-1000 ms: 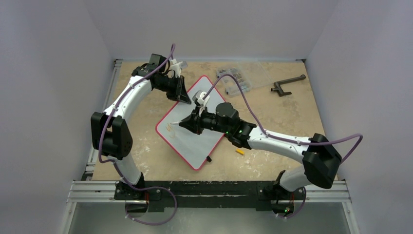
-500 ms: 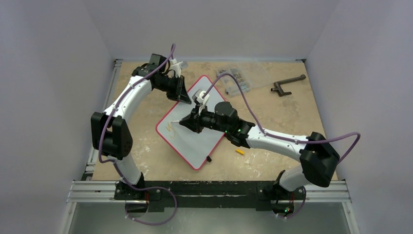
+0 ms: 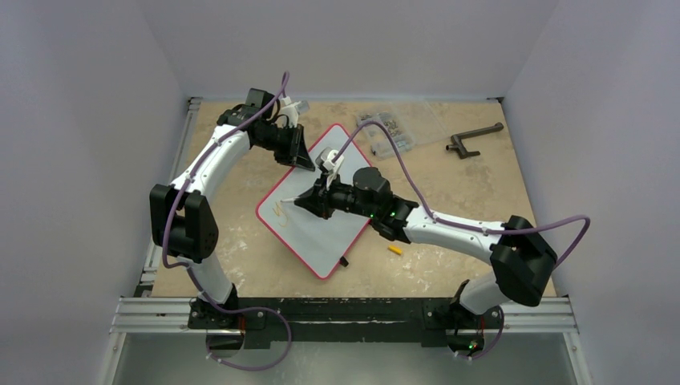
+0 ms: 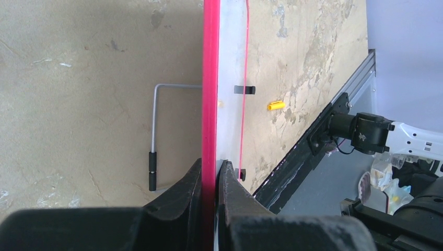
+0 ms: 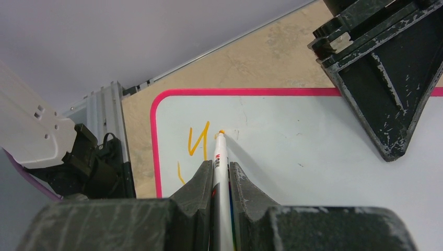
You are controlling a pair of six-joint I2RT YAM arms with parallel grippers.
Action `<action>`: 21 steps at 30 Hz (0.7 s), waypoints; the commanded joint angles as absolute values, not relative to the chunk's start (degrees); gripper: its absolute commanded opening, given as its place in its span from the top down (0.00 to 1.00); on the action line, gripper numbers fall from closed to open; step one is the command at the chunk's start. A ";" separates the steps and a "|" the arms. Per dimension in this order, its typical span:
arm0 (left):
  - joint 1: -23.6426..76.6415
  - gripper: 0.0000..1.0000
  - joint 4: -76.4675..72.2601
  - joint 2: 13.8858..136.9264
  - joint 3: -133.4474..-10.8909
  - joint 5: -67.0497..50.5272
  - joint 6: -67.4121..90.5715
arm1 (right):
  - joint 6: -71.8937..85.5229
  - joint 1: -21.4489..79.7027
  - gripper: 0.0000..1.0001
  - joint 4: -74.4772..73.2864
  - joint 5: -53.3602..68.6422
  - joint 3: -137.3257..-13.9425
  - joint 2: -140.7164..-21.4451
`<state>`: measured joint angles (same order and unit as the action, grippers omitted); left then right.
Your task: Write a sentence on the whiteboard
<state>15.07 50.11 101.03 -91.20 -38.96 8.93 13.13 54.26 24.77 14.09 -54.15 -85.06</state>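
Right gripper is noted as shifted slightly across the whiteboard since a second ago; the orange stroke has grown. Marker is clamped in its narrow jaws, tip touching the whiteboard just beside the sentence, so far a few strokes near the left corner. The whiteboard's far red edge is pinched by the left gripper. Yellow cap is seen just off the near-right edge.

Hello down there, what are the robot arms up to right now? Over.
Left gripper shut on the whiteboard rim. Right gripper shut on the marker, tip at the board. The sentence: just a few orange strokes. Off the board: small yellow piece.
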 commanded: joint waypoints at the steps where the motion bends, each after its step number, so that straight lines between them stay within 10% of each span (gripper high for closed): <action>1: 15.38 1.00 50.84 102.29 -91.23 -24.22 5.10 | 11.34 54.14 1.00 24.41 14.89 -52.69 -85.29; 21: 15.38 1.00 51.24 102.25 -91.23 -23.82 5.19 | 11.43 54.05 1.00 22.59 10.19 -49.29 -83.17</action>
<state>15.07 49.78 101.14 -91.20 -38.96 8.75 12.78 54.26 25.69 14.37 -49.47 -83.07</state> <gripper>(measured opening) 0.075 0.090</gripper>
